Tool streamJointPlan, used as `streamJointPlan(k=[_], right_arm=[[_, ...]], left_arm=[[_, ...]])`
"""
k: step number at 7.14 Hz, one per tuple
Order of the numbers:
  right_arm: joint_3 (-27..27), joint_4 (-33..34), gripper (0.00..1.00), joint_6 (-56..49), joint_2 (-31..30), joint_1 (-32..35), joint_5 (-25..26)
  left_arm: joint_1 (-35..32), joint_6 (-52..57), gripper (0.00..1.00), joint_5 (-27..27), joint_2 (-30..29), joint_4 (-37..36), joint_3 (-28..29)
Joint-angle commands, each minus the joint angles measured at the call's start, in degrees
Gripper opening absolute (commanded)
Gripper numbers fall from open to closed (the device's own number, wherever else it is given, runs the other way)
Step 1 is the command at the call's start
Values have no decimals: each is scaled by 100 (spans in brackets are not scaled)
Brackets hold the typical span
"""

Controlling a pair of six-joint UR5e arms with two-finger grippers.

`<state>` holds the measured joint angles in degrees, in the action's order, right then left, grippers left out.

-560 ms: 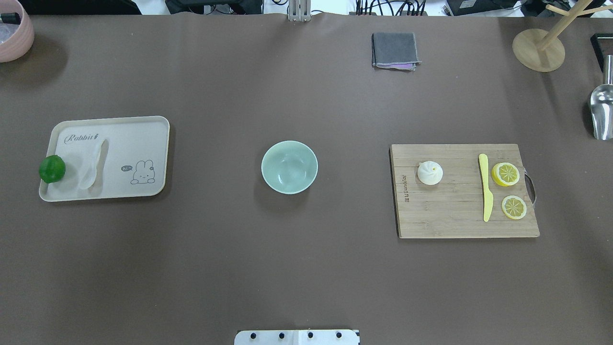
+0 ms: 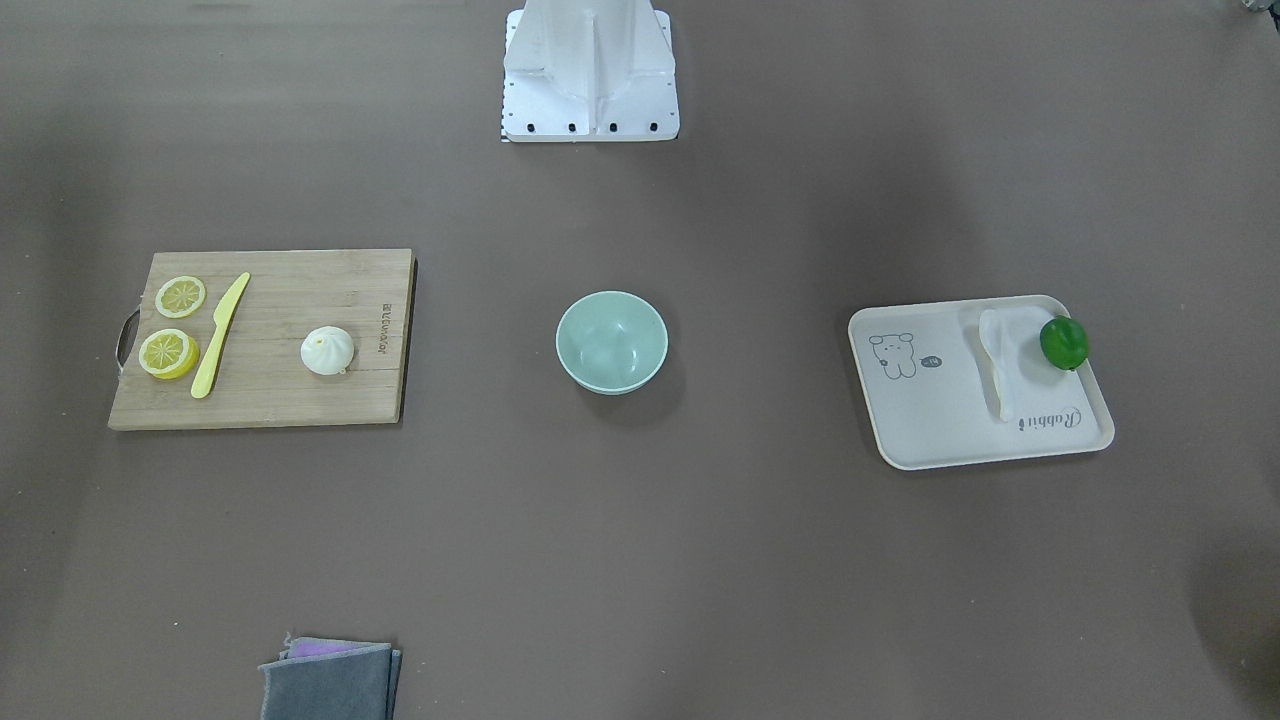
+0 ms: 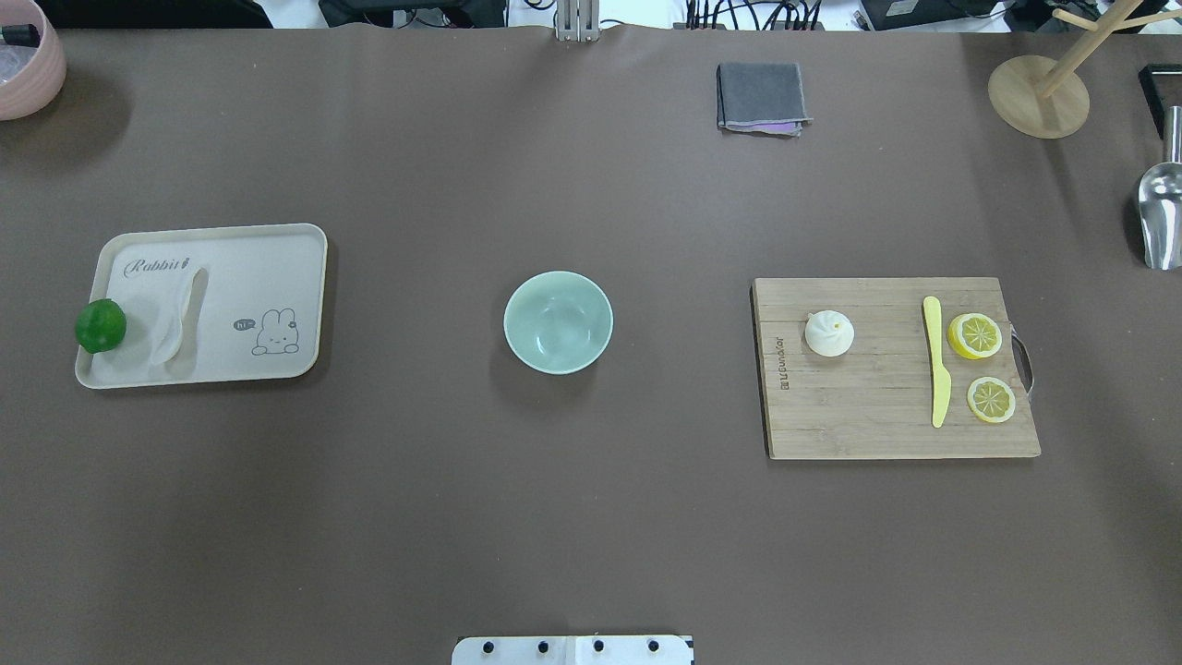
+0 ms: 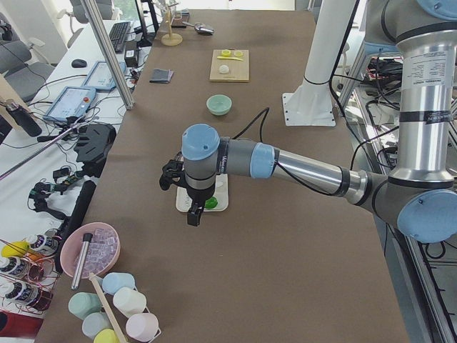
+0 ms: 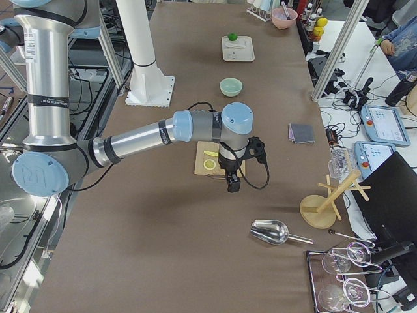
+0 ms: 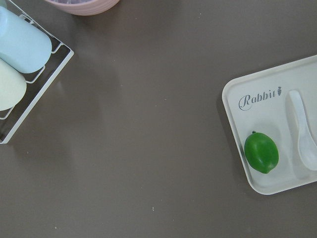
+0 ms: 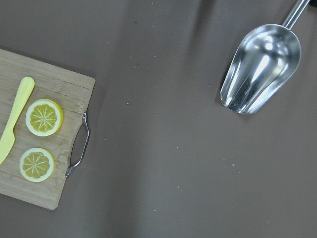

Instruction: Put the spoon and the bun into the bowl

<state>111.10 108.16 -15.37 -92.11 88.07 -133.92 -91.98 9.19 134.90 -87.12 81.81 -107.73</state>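
The mint-green bowl (image 3: pixel 558 321) stands empty at the table's middle. The white spoon (image 3: pixel 177 317) lies on the cream rabbit tray (image 3: pixel 268 268) at the left, next to a green lime (image 3: pixel 100 325). It also shows in the left wrist view (image 6: pixel 303 148). The white bun (image 3: pixel 828 332) sits on the wooden cutting board (image 3: pixel 877 416) at the right. My left gripper (image 4: pixel 191 216) hangs above the table just outside the tray's outer end. My right gripper (image 5: pixel 232 184) hangs beyond the board's handle end. I cannot tell whether either is open or shut.
A yellow knife (image 3: pixel 936 360) and two lemon slices (image 3: pixel 975 335) share the board. A grey cloth (image 3: pixel 761 97), a wooden stand (image 3: pixel 1038 95) and a metal scoop (image 3: pixel 1159 212) are at the far right. A pink bowl (image 3: pixel 23 60) is far left, by a cup rack (image 6: pixel 20 64).
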Motion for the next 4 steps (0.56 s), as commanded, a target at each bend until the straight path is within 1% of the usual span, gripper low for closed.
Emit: streamJointPlan(k=[1, 3, 4], right_arm=[[16, -5, 100, -45, 0, 0, -21], [8, -5, 100, -63, 0, 0, 6], [16, -5, 100, -72, 0, 0, 6]], left_arm=[[5, -40, 99, 1, -7, 37, 7], [13, -32, 99, 1, 10, 307, 24], [13, -49, 99, 1, 19, 318, 24]])
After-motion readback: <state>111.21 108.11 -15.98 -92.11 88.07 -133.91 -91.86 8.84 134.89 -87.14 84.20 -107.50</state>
